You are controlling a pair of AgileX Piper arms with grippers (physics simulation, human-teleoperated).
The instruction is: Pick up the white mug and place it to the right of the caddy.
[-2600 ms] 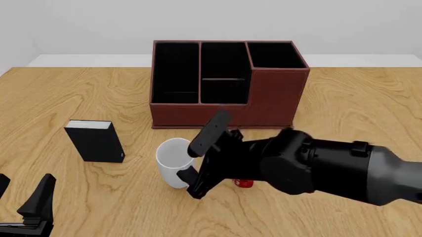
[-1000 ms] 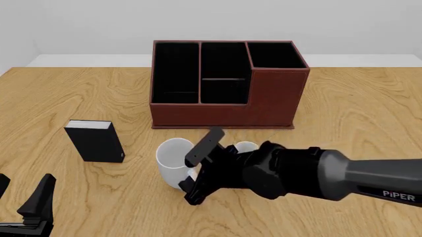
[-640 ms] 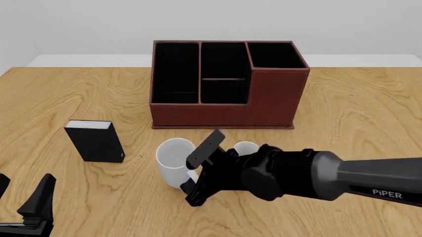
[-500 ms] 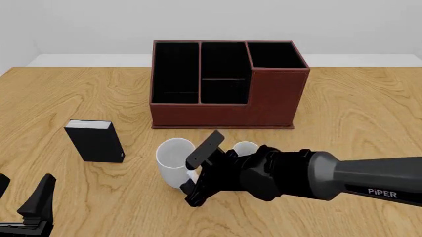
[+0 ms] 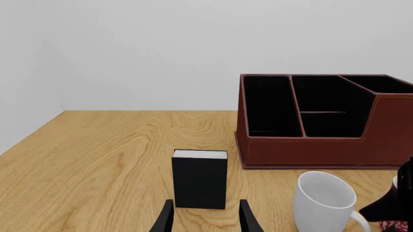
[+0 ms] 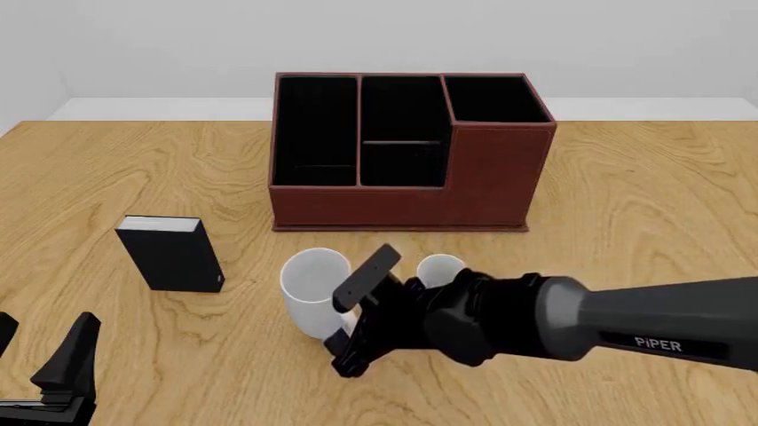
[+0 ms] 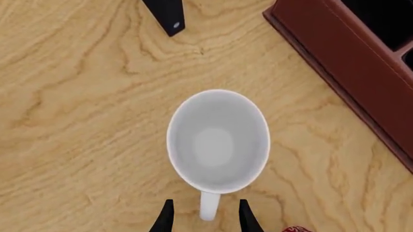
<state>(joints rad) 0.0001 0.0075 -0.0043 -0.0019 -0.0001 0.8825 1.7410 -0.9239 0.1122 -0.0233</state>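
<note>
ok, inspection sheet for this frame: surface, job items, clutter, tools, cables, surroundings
Surface: wooden table, light grain, level.
Job's things: white mug upright on the table, in front of the caddy and apart from it; its handle sits between the right tool's fingers. Not yet lifted.
Clutter: black book-like box standing upright, left of the mug; second mug mostly hidden behind the right arm, a bit of red showing.
Grippers: right tool open, astride the mug handle; left tool open, idle near the table's near left corner.
Cables: nothing seen.
Surroundings: plain pale wall behind the table.
</note>
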